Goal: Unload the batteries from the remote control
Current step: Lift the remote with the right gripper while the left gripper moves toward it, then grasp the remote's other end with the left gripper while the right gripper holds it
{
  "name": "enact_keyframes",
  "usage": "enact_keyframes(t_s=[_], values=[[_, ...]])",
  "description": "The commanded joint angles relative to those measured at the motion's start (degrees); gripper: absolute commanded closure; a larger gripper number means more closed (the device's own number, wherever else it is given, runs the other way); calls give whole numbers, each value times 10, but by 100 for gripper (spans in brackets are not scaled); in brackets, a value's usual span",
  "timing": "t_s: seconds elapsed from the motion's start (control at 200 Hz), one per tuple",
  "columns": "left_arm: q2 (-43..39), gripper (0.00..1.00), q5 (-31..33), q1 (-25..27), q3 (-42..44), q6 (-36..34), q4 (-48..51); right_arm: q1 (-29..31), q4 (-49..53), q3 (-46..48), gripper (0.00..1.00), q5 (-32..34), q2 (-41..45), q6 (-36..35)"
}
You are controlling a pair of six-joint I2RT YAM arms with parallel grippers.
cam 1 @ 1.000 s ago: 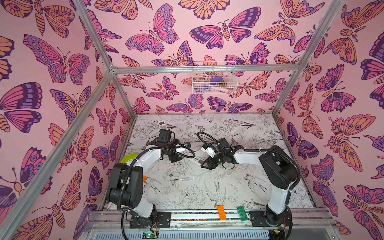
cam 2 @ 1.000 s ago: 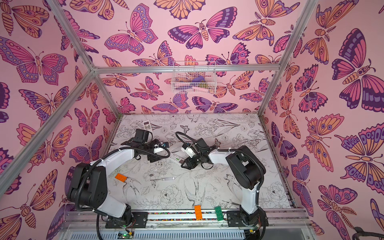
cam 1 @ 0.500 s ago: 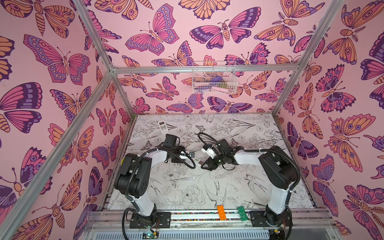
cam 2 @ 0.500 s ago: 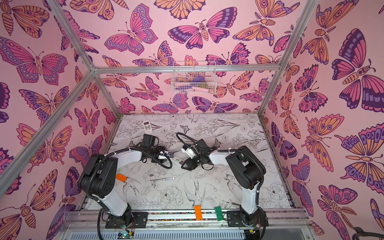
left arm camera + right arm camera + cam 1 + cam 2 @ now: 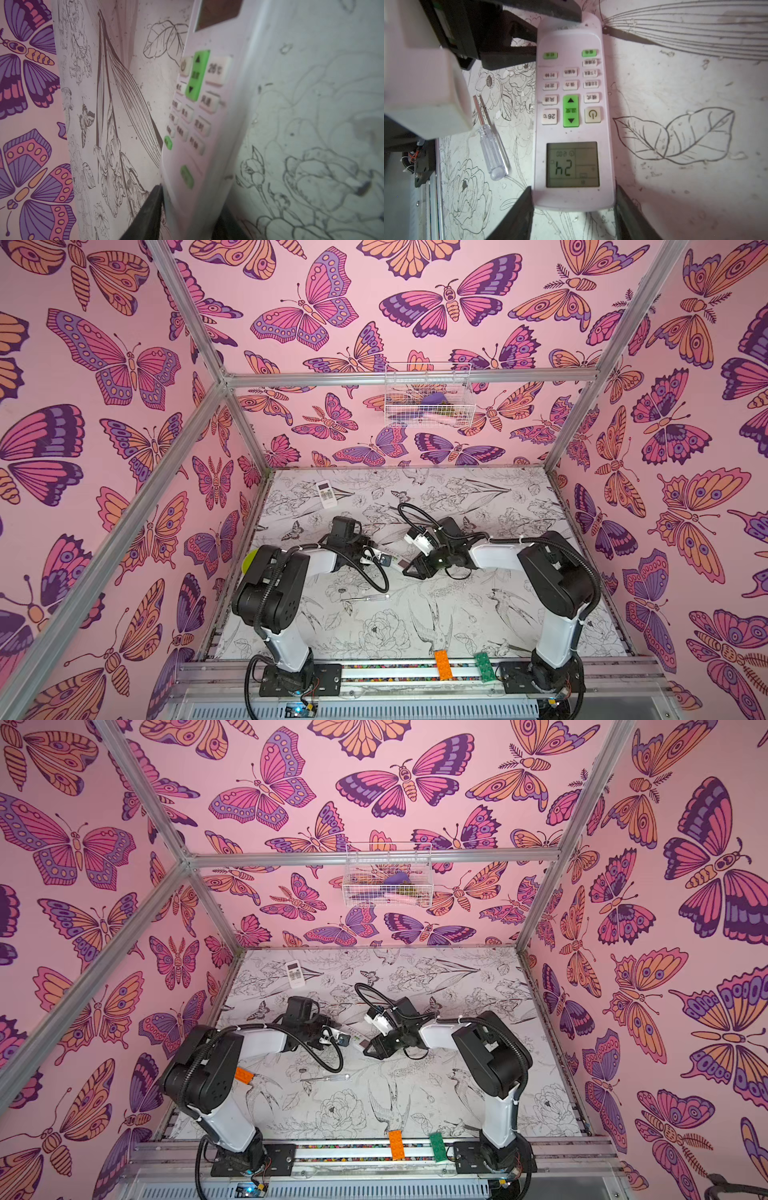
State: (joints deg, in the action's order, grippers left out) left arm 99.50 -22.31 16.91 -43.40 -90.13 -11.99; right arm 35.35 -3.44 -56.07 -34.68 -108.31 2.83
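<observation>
I see the white plastic remote control [image 5: 572,116], with green keys and a grey display showing digits, near the middle of the flower-printed table [image 5: 374,630], keypad face up toward the right wrist camera. The right gripper [image 5: 573,188] is clamped on the display end: its black fingers [image 5: 517,216] press against the two long edges, set at a medium width. The left gripper [image 5: 557,35] is at the opposite, button end. One of its fingers butts against a long edge and the other lies across the end's corner. In the left wrist view the remote fills the space between them, blurred. I cannot tell whether that gripper truly has a grip. I also cannot tell whether the remote rests on the table or sits just above it. The batteries are hidden from me, since only the keypad side shows. A thin screwdriver [image 5: 492,145] with a clear plastic handle lies on the table just beside the remote, not touching it. A second white remote [image 5: 327,494] lies well apart, near the far left corner.
</observation>
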Motion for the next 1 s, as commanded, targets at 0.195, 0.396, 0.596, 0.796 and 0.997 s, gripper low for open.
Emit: enact_keyframes(t_s=[0.195, 0.396, 0.596, 0.796, 0.997], values=[[16, 79, -25, 4, 60, -23, -117, -9, 2, -1, 49, -19, 30, -14], [5, 80, -17, 4, 58, -6, -140, -22, -15, 31, 22, 11, 79, -12], [-13, 80, 3, 6, 50, 32, -144, -37, -2, 65, 1, 59, 148, -35], [-44, 80, 40, 20, 56, 41, -142, -43, 3, 95, 1, 247, 267, -52], [-72, 82, 88, 47, 44, 70, -128, -43, -45, 148, 1, 429, 375, -74]])
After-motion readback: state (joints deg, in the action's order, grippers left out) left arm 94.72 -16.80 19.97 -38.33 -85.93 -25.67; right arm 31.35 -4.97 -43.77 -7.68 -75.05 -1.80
